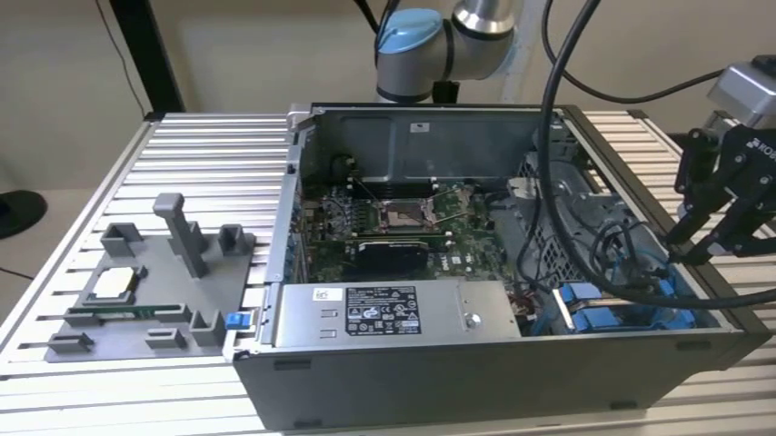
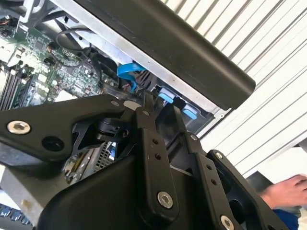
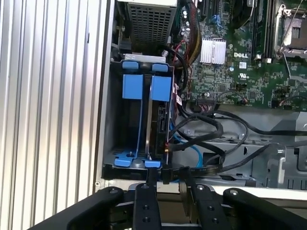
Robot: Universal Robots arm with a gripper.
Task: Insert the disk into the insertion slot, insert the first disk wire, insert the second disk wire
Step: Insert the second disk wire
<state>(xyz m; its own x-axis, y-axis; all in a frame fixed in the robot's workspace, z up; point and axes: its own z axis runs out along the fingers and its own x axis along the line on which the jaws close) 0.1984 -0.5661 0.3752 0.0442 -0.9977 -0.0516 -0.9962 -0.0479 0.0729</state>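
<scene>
Scene: an open computer case [image 1: 485, 381] lies on a slatted metal table [image 1: 206, 154], and the robot arm [image 1: 449, 45] comes in from behind it.
Gripper: the gripper [image 1: 693, 252] hangs right over the case wall on the exterior view's right, close above the rim. In the first wrist view it sits at the end of the slot.
Grip: cannot tell whether it is clamped on anything or loose.
Black wire: the black wire [image 3: 201, 167] has one end right at the gripper's tip. The rest curls away across the case floor toward the circuit board [image 1: 401, 218].
Disk: the disk [image 3: 158, 120] looks seated in the slot, standing on edge as a dark slab, with a blue tab at each end.
Slot: the slot [image 3: 125, 129] is a grey metal bay with blue rails, in the case corner nearest the gripper and just beside the silver box [image 1: 388, 313].
Blue cable: a thin blue cable [image 3: 196, 153] runs under the black wire, next to the slot.
Tray: a grey tray [image 1: 134, 300] with upright posts is on the table at the exterior view's left, well apart from the gripper.
Person: a hand [image 2: 288, 189] with a blue sleeve shows past the table in the second wrist view.
</scene>
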